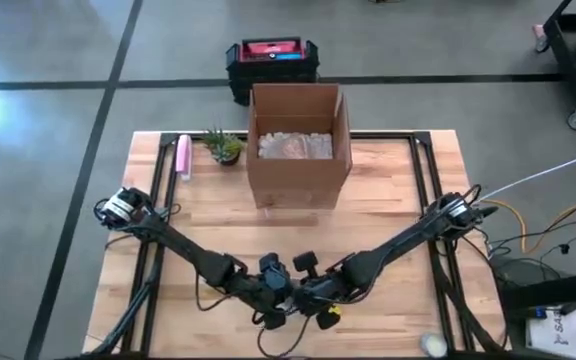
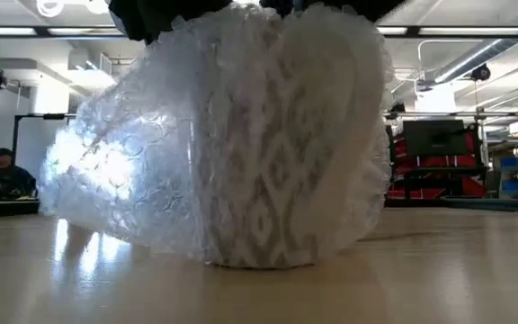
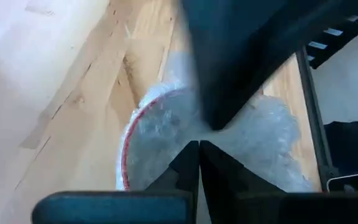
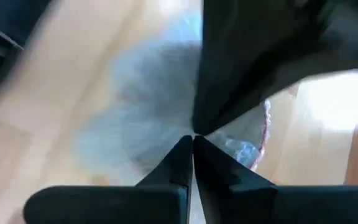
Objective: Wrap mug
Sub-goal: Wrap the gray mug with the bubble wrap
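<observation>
One mug, bundled in one bubble wrap sheet, sits low-centre; two end effectors, left and right, each pinch the wrap.

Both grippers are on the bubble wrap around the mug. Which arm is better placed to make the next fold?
Neither clearly. Left gripper and right gripper meet over the mug, both pinched shut on the bubble wrap.
</observation>
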You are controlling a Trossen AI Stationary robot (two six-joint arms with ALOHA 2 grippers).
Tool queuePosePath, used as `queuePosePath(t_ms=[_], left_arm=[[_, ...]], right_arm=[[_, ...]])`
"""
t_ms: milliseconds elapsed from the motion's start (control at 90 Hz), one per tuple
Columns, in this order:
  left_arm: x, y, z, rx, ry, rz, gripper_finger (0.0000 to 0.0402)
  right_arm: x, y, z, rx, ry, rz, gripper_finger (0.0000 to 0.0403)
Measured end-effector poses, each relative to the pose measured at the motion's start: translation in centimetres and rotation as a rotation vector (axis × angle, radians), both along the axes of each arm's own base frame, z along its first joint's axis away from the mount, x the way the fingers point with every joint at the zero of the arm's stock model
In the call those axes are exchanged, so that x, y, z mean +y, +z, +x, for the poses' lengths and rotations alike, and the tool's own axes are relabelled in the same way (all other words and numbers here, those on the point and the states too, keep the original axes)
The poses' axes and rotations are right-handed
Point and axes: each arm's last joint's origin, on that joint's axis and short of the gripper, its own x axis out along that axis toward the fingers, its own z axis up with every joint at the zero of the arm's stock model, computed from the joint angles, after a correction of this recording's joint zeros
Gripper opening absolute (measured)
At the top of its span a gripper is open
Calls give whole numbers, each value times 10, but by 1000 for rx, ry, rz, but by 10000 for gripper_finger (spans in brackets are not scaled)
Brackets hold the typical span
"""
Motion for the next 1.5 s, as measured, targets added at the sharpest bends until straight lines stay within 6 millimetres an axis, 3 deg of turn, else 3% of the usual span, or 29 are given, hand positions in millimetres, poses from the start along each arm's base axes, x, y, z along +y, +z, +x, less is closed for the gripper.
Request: queuePosePath(t_ms=[111, 344, 600, 833, 956, 1056, 1211, 1500], left_arm=[[0, 0, 0, 1, 0, 1, 0], [0, 0, 0, 3, -1, 0, 0], [0, 1, 0, -2, -5, -16, 0], [3, 32, -13, -16, -15, -149, 0], [-1, 39, -24, 23, -29, -181, 0], [-3, 34, -28, 68, -30, -176, 0], [1, 12, -19, 114, 21, -175, 0], [5, 1, -7, 90, 32, -161, 0]], right_arm=[[9, 11, -6, -6, 54, 72, 0], [15, -17, 1, -2, 32, -34, 0], [9, -24, 9, -3, 18, -49, 0], [5, -25, 10, -1, 7, -56, 0], [5, -25, 11, -3, 3, -63, 0], [5, -25, 11, -2, 3, -64, 0], [5, -26, 11, -3, 1, -65, 0], [4, -16, 9, 3, 34, -86, 0]])
